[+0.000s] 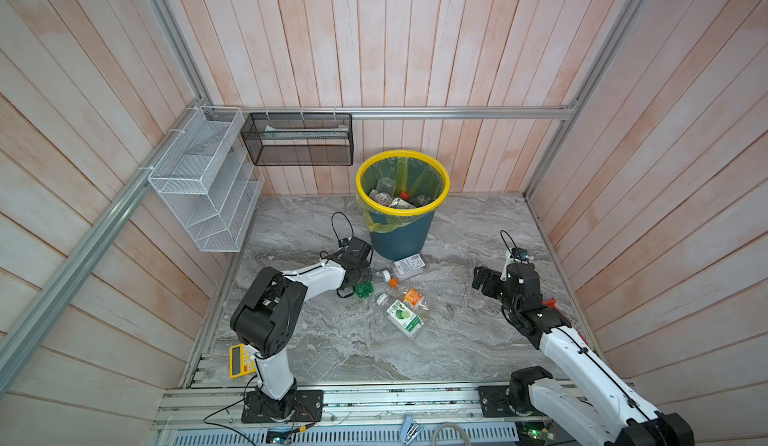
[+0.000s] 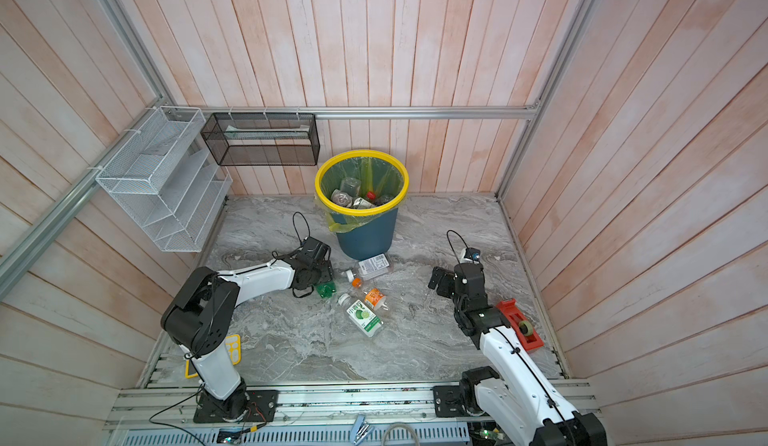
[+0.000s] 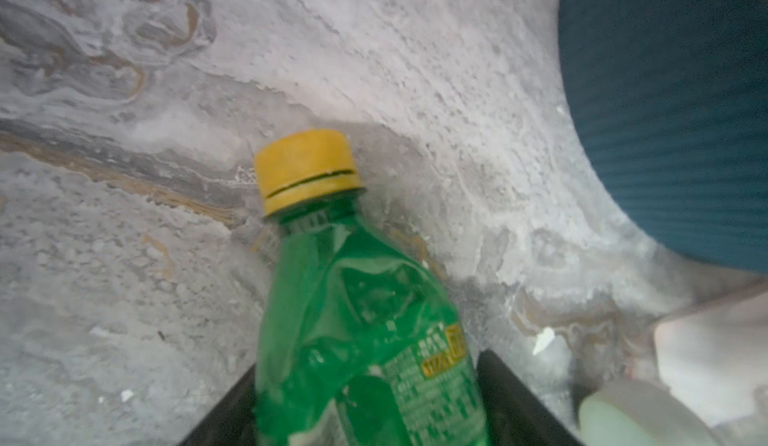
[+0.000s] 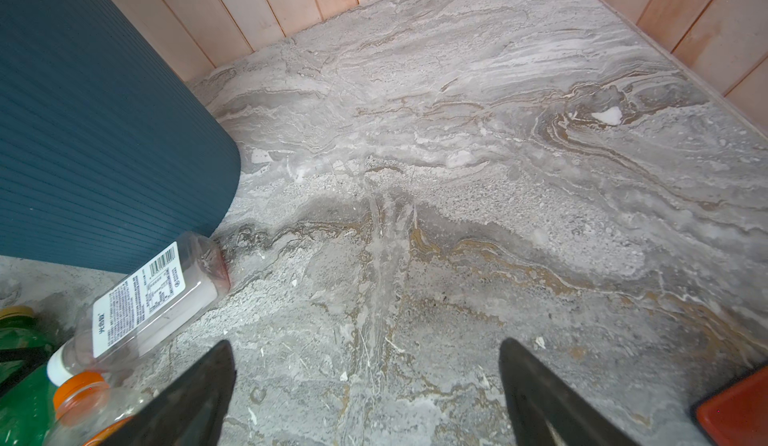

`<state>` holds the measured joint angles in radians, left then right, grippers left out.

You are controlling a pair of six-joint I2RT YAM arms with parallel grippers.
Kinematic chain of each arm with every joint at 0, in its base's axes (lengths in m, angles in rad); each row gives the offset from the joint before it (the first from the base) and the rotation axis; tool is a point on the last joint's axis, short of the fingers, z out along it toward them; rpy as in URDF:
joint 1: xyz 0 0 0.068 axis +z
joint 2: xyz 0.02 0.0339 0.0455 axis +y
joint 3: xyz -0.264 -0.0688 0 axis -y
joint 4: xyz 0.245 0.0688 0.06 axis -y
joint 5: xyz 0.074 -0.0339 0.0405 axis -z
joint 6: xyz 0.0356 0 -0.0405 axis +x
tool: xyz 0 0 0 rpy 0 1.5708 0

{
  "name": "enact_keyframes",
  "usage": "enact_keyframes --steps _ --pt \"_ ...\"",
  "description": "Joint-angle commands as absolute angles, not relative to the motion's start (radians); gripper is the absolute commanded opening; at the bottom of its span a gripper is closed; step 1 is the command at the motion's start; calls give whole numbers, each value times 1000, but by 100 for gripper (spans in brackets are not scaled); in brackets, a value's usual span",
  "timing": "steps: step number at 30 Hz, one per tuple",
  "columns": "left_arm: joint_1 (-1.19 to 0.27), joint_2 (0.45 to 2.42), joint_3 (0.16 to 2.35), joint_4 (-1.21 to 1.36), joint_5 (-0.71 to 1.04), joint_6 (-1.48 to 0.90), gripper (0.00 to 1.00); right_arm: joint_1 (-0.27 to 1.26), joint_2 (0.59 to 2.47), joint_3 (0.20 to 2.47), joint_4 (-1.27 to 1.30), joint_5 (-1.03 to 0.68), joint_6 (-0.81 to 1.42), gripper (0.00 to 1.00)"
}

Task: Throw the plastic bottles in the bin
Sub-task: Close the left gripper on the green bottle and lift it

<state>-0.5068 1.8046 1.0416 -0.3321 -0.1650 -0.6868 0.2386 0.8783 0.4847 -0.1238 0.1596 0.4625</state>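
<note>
A crumpled green bottle (image 3: 353, 319) with a yellow cap lies on the marble floor just left of the bin (image 1: 397, 240), and my left gripper (image 3: 365, 373) is shut on its body. In both top views the left gripper (image 1: 358, 276) hides most of the green bottle (image 1: 364, 289). Three more plastic bottles lie in front of the bin: a white-labelled one (image 1: 408, 266), an orange-capped one (image 1: 409, 296) and a lime-labelled one (image 1: 403, 317). Several bottles (image 1: 395, 196) lie inside the bin's yellow-green liner. My right gripper (image 4: 368, 365) hangs open and empty over bare floor, right of the pile.
A white wire rack (image 1: 203, 182) and a black mesh basket (image 1: 297, 138) hang on the back-left walls. A yellow tray (image 1: 240, 360) sits by the left arm's base. A red holder with a tape roll (image 2: 519, 323) lies beside the right arm. Wooden walls enclose the floor.
</note>
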Motion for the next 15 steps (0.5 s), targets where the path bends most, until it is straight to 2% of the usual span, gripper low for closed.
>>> enact_keyframes --steps 1,5,10,15 --pt "-492 1812 1030 -377 -146 -620 62 233 867 468 -127 167 451 99" --pt "-471 1779 989 -373 -133 -600 50 233 874 467 -126 163 462 99" --pt "-449 1640 887 -293 -72 -615 42 234 874 479 -135 167 463 99" --pt "-421 1411 834 -260 -50 -622 40 234 862 480 -140 187 482 99"
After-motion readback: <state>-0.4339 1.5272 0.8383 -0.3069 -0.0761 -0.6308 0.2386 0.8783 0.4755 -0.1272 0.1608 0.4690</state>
